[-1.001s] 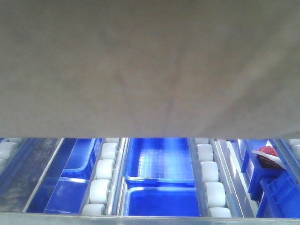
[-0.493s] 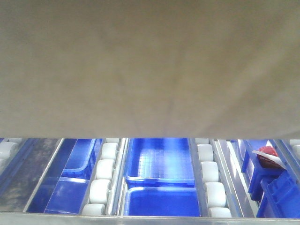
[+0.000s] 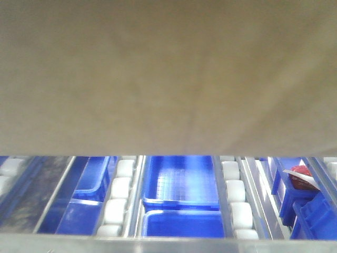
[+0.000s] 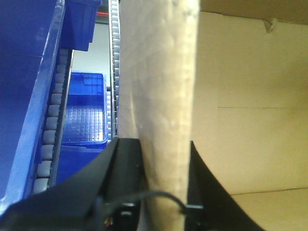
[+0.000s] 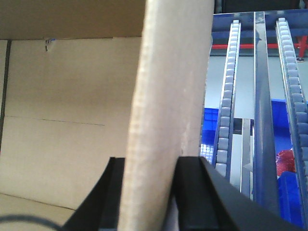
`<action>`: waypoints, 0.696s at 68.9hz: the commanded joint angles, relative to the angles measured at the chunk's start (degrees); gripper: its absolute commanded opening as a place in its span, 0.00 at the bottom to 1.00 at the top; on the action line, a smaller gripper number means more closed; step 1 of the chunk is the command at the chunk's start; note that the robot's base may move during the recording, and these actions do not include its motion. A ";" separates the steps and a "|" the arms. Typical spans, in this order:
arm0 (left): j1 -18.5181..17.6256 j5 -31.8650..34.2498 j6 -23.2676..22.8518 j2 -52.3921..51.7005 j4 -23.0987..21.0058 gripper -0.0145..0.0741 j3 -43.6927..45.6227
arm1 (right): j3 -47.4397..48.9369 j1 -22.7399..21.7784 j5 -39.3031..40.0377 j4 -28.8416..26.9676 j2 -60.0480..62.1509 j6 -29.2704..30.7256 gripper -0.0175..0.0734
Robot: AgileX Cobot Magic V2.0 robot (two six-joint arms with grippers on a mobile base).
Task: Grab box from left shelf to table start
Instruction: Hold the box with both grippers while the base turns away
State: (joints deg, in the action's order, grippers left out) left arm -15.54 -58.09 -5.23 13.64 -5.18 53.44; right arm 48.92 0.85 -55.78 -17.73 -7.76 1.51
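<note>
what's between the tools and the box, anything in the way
Nothing visible. The left tool and the right tool each grip a wall of the box, with cardboard filling the gap between their jaws. The table is not in view, so the path there cannot be judged.

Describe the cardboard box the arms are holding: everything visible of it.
The box is plain tan corrugated cardboard, unprinted, with faint creases. In the front view its face spans the whole width, above blue bins and white rollers. It is open: both wrist views show bare inner walls with fold lines. The left gripper and right gripper each pinch a side wall between black fingers, one inside, one outside.
</note>
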 commanded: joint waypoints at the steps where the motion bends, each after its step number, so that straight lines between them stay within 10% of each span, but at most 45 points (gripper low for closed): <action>1: -0.34 5.96 -1.24 0.40 -5.13 0.06 2.25 | 1.58 -0.18 6.72 0.54 -0.80 0.47 0.25; 48: -0.34 5.96 -1.24 0.40 -5.13 0.06 2.25 | 1.58 -0.18 6.59 0.54 -0.80 0.47 0.25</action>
State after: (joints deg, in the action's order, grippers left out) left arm -15.54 -58.09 -5.23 13.64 -5.31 53.44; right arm 48.92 0.85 -55.78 -17.73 -7.51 1.51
